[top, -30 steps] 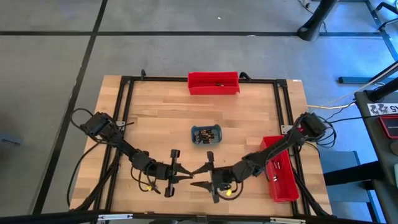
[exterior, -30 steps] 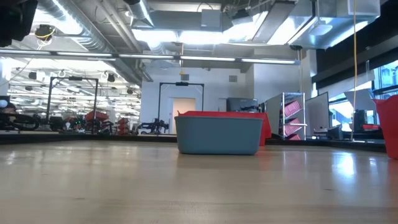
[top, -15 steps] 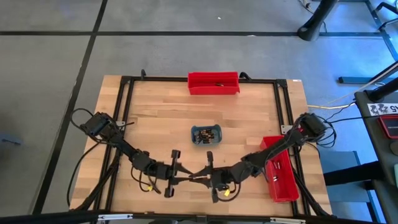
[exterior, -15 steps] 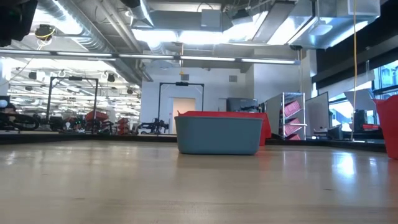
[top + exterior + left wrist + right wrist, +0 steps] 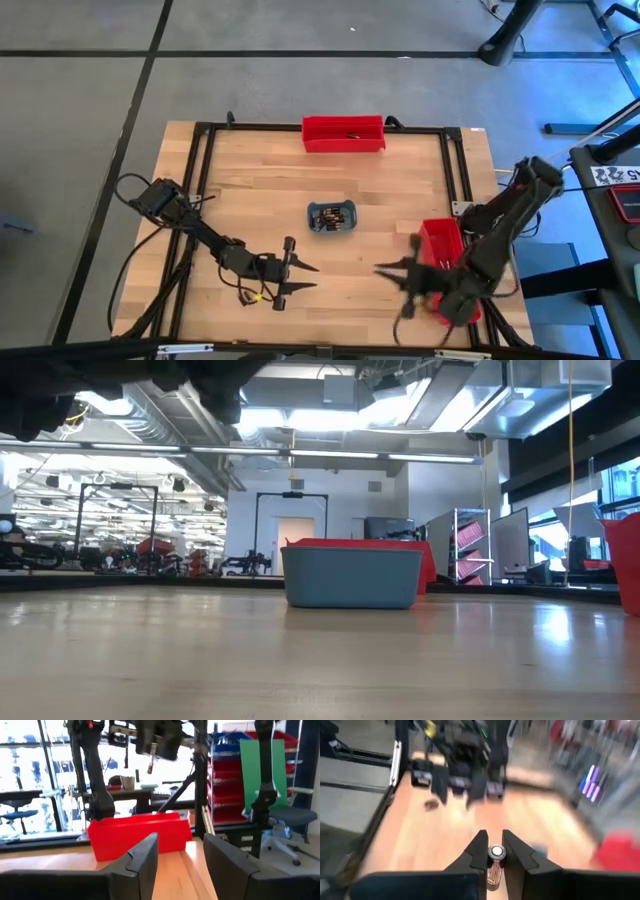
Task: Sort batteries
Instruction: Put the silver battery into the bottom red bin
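Observation:
A battery (image 5: 493,867), copper-coloured with a silvery end, sits between the fingers of my right gripper (image 5: 494,851), which is shut on it. That gripper (image 5: 385,268) hangs blurred above the table's near right part, beside the right red bin (image 5: 450,270). My left gripper (image 5: 312,277) is open near the table's front middle, and nothing lies between its fingers (image 5: 145,855). Several more batteries lie in the small blue tray (image 5: 331,216) at the table's middle. My right gripper pinches the battery between its two fingers, on the battery's round sides just below its silvery end (image 5: 496,852). The copper body runs back between the fingers. The battery is lifted clear of the table.
A second red bin (image 5: 344,133) stands at the table's far edge with a battery in it. In the low view the blue tray (image 5: 351,575) stands in front of that red bin (image 5: 330,544). A black frame (image 5: 200,160) runs round the tabletop.
My right gripper has shut on the battery that my left gripper held at the table's front middle. My left gripper has opened and let go. My right gripper has then risen and swung fast toward the table's right edge and the right red bin, turning as it went.

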`<state>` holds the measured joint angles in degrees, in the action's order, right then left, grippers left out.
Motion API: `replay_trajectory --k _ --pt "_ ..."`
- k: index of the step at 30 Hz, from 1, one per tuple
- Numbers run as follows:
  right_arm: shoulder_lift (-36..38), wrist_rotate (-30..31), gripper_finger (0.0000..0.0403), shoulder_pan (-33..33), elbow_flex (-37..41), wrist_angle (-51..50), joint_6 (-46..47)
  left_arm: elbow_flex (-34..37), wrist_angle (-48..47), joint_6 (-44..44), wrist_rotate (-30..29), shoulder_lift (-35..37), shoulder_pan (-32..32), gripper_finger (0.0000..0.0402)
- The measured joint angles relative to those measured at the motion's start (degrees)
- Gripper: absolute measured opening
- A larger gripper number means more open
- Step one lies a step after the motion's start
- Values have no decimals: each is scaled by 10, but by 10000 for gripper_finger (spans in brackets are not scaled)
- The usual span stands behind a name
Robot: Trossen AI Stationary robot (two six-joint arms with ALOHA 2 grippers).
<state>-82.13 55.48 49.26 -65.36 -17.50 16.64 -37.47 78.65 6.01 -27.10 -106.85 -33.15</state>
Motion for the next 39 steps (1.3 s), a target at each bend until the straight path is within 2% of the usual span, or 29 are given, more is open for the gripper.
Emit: replay_trajectory --k 3,6,9,11,15,18,27,32,39 --pt "45 -43 30 21 0 -179 227 0 -7 1 0 0 0 149" --pt "66 -119 33 32 0 -334 411 0 -11 3 0 0 0 150" --pt "67 -216 32 33 2 -469 562 0 -17 3 0 0 0 150" --pt "64 -285 31 33 13 -517 623 0 -19 4 0 0 0 150" --pt "63 -412 34 33 52 -527 672 0 -18 3 0 0 0 150" --pt "63 -462 34 40 72 -536 691 0 -18 4 0 0 0 150" --pt "69 -460 34 89 78 -611 812 0 -18 4 0 0 0 150" --pt "76 -457 34 102 114 -564 850 0 -19 3 0 0 0 150" --pt "78 -509 34 101 187 -482 852 0 -18 0 0 0 0 150"
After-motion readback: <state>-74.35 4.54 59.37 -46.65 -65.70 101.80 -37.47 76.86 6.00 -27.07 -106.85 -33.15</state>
